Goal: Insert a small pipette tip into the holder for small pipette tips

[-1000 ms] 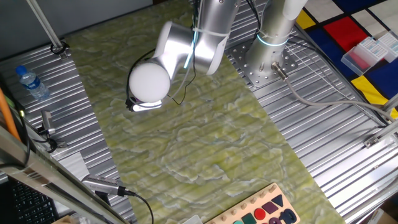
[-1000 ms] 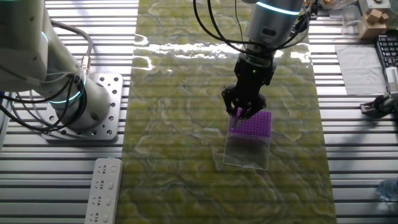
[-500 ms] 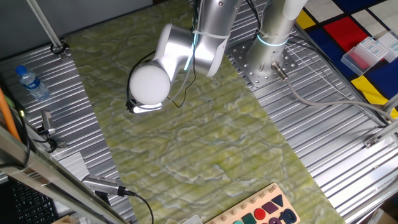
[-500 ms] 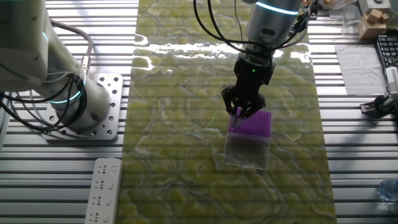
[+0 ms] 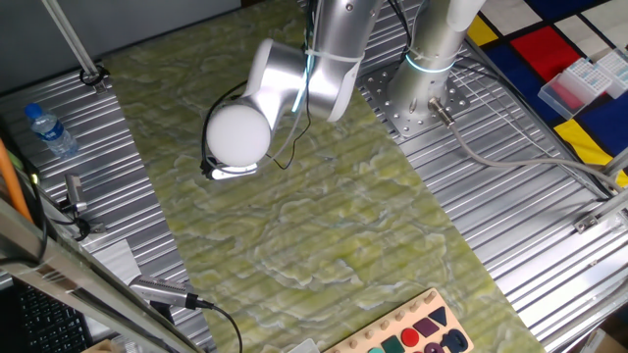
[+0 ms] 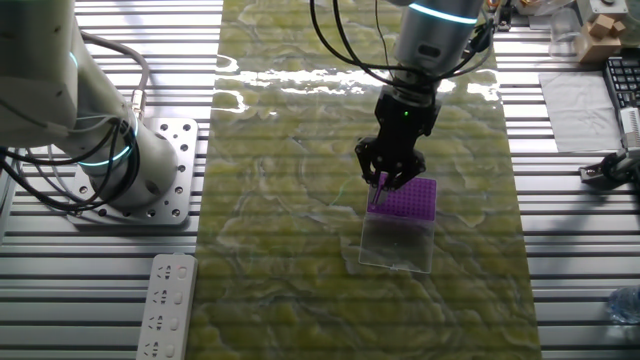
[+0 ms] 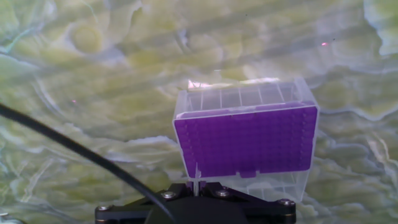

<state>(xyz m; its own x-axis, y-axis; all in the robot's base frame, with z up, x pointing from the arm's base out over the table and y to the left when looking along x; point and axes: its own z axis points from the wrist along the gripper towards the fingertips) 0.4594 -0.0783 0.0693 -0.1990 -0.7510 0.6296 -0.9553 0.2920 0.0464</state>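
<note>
At centre-right of the green marbled mat [image 6: 300,250]: the holder for small pipette tips [image 6: 407,198], a flat purple perforated block seated in a clear box with its hinged lid [image 6: 398,243] lying open toward 6 o'clock in the other fixed view.

Item, pipette tip [image 7: 194,182]: a thin pale sliver rising from the claw housing in the hand view, its point meeting the purple grid [image 7: 245,142] near the lower-left corner, roughly 7 o'clock on the block. Whether it has entered a hole cannot be told.

Item, gripper [image 6: 385,181]: black, poised over the block's 9 o'clock edge, fingers drawn close together on what reads as the tip; the actual grip surfaces are not visible, so the hold is a judgement.

Change over the last second: almost none. The claw sits a hair lower than a second ago; holder, lid and mat are unmoved. Judgement: a slow fine-alignment phase, with insertion either just beginning or pending; a small lateral error would land the tip on the web between holes.

Item, arm [image 5: 299,74]: silver, its wrist housing hiding the holder entirely in one fixed view.

Outlying: second silver arm [image 6: 60,90] at 9 o'clock; white power strip [image 6: 164,305] at 7 o'clock; water bottle [image 5: 49,129]; coloured shape board [image 5: 412,333].
</note>
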